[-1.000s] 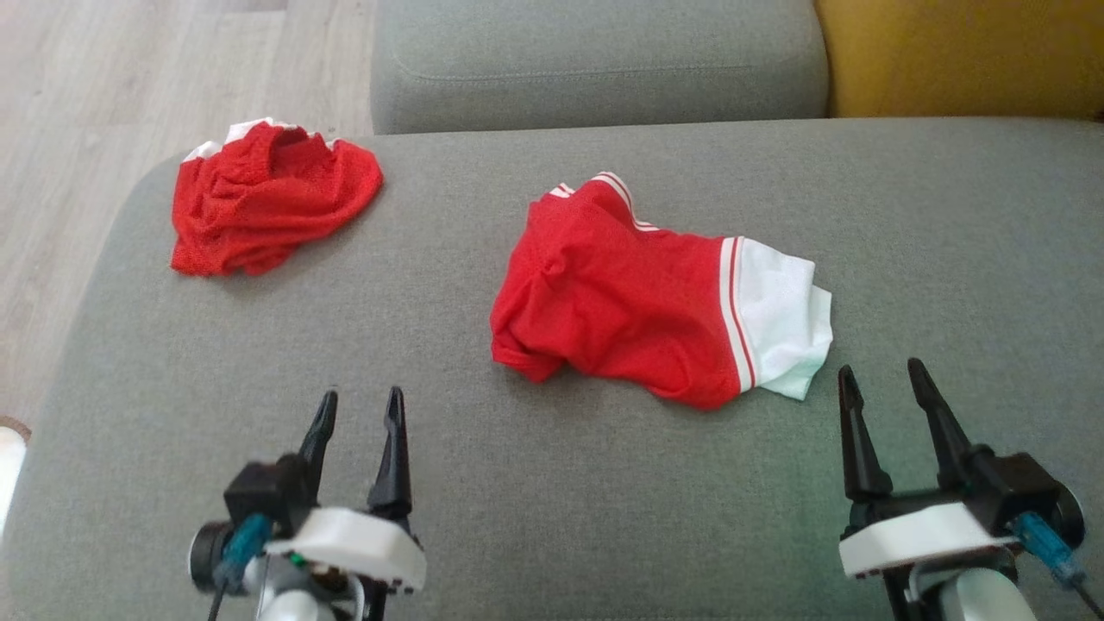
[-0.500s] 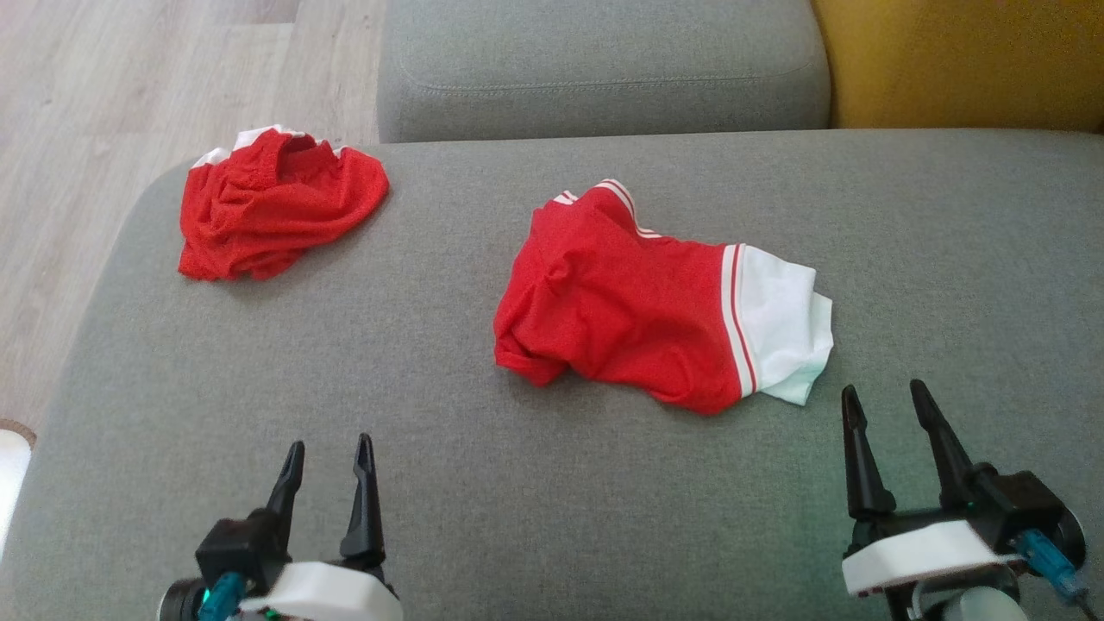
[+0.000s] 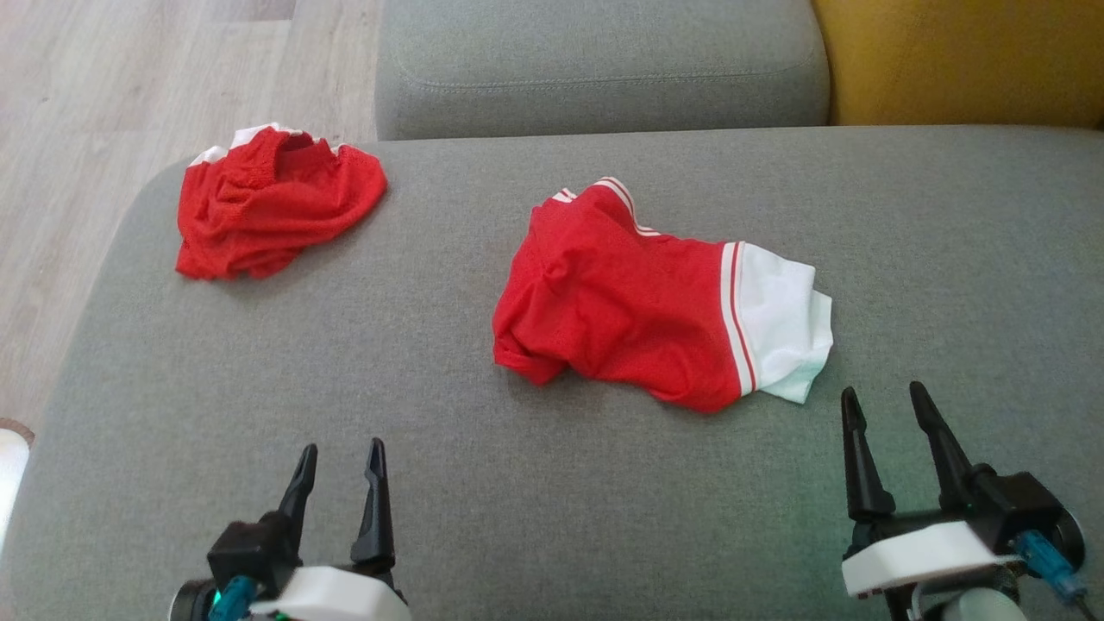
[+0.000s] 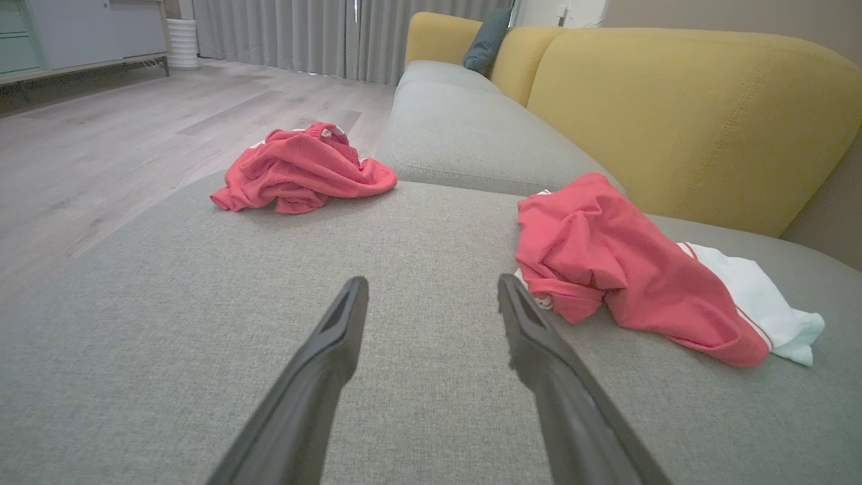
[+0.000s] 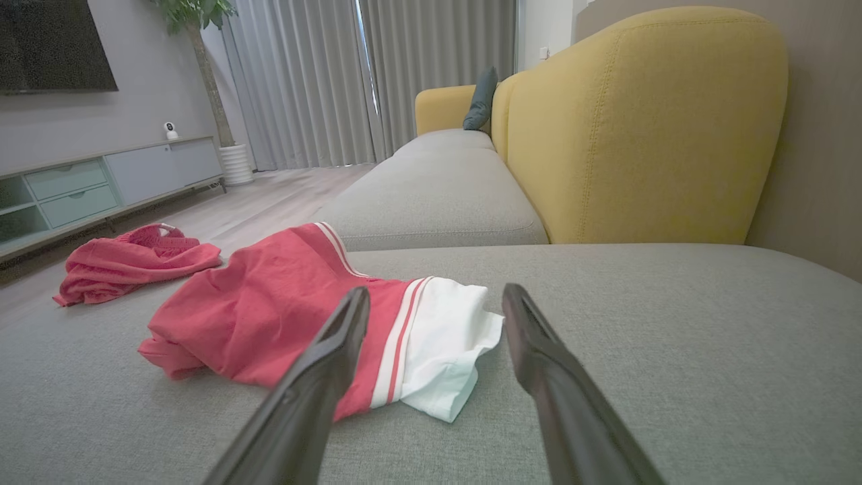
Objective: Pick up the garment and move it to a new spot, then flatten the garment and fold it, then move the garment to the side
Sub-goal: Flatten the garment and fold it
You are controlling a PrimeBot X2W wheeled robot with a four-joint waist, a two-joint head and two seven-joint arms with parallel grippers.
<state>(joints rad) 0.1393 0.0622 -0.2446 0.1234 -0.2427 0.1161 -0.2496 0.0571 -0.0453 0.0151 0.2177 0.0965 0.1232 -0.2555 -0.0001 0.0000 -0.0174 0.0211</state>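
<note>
A red garment with a white striped end lies rumpled in the middle of the grey sofa seat. A second red garment is bunched up at the seat's far left corner. My left gripper hovers open and empty near the front, left of the middle garment. My right gripper is open and empty just short of the white end. In the left wrist view the left gripper has the middle garment ahead to its right. In the right wrist view the right gripper points at the white end.
Beyond the seat is another grey cushion. The yellow backrest runs along the right. Wooden floor lies past the seat's rounded left edge. A white object stands at the lower left.
My left gripper has drawn back toward me, lower in the head view. The head camera shifted slightly. Both garments lie where they were and both grippers stay open.
</note>
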